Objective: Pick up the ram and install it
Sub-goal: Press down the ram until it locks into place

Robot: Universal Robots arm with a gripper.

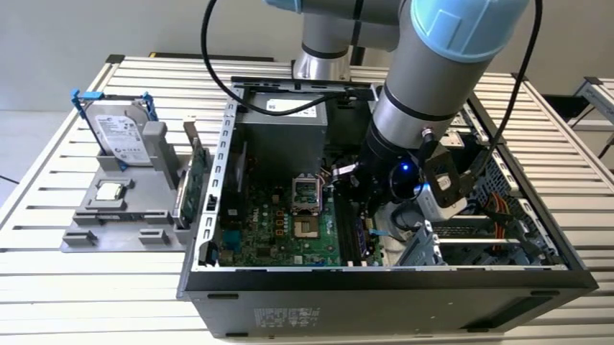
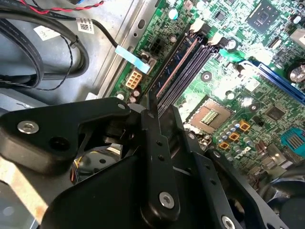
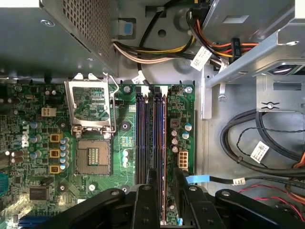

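The ram stands edge-down in a memory slot on the motherboard, its near end between the gripper fingers, which appear clamped on it; if tilted or misaligned with the slot, pressing could jam it or stress the board.

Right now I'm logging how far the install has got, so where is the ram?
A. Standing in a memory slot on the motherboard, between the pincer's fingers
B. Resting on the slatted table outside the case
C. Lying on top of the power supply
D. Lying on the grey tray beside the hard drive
A: in the first wrist view the ram stands edge-on in a memory slot, the pincer straddling its near end.
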